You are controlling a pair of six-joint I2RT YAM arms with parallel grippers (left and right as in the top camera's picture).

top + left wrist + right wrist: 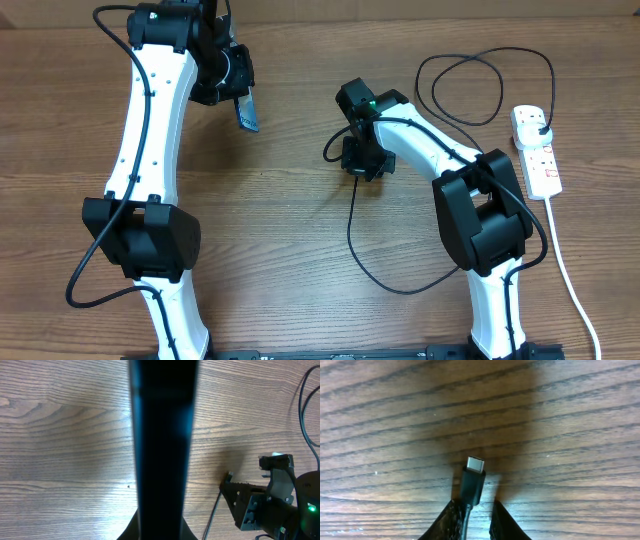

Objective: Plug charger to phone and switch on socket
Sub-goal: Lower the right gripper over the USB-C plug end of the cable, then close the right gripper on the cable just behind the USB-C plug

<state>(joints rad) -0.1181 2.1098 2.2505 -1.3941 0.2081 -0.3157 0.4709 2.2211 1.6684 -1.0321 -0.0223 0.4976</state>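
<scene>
Wooden table [300, 250]: left end effector [240, 95] clamps blurred phone [162, 435], right end effector [474, 522] pinches charger [472, 480].

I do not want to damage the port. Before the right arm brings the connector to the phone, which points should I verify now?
1. Phone gripped by the left gripper, off the table: ok.
2. USB-C connector sits between the fingers of the right gripper, tip pointing out: ok.
3. Right gripper clamped firmly on it: cannot tell; a gap shows on one side.
4. Connector lined up with the phone's port: not ok; they are far apart and the port is not visible.
5. Black plug seated in the power strip: ok.
6. Strip's switch on: cannot tell.
</scene>
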